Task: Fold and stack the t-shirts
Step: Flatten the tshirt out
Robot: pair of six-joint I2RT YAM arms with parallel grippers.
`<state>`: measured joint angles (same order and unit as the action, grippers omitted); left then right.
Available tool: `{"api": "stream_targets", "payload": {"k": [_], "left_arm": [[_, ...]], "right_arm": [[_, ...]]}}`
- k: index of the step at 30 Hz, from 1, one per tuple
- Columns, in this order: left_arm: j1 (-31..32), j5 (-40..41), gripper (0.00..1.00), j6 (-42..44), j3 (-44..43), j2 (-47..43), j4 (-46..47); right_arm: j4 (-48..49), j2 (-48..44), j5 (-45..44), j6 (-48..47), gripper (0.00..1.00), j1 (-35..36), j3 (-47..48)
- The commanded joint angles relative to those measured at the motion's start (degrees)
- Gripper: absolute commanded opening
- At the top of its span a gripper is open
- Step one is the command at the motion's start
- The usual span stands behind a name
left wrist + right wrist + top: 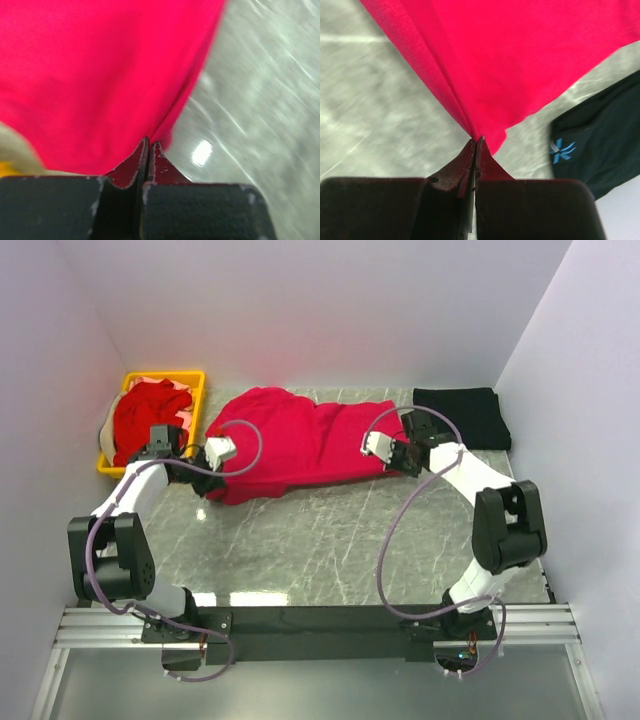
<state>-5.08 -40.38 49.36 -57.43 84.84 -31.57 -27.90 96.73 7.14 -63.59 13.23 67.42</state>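
Grey marble table [330, 540] carries the bright red t-shirt [290, 445], spread crosswise. At that shirt's left end the left gripper [148, 146] is pressed together, pinching its shoulder. At its right end the right gripper [477, 142] pinches a corner likewise. Right of the shirt lies a folded black t-shirt [465, 415], cut off in the right wrist view. Left of it, heaped red shirts [145, 420] hide most of the yellow basket [190, 377].

top: high, looks down | 2 wrists: close, share red t-shirt [300, 440]
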Motion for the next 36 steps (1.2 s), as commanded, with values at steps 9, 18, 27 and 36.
{"api": "stream_targets", "payload": {"k": [9,18,27,36], "left_arm": [[-0.02,-0.15,0.01,22.52,3.02,-11.17,-37.59],[10.96,5.48,0.32,25.70,6.54,-22.76,-47.26],[9.40,5.85,0.43,10.79,1.98,-20.97,-35.34],[7.81,10.66,0.35,-8.56,-5.41,-0.22,-13.00]], "right_arm": [[-17.27,-14.72,2.27,-0.83,0.00,1.35,-9.14],[-30.89,-22.71,2.96,-4.17,0.22,4.34,-14.07],[-30.05,-18.53,9.56,9.06,0.44,-1.01,1.47],[-21.42,4.95,3.33,23.06,0.17,-1.28,9.48]]}}
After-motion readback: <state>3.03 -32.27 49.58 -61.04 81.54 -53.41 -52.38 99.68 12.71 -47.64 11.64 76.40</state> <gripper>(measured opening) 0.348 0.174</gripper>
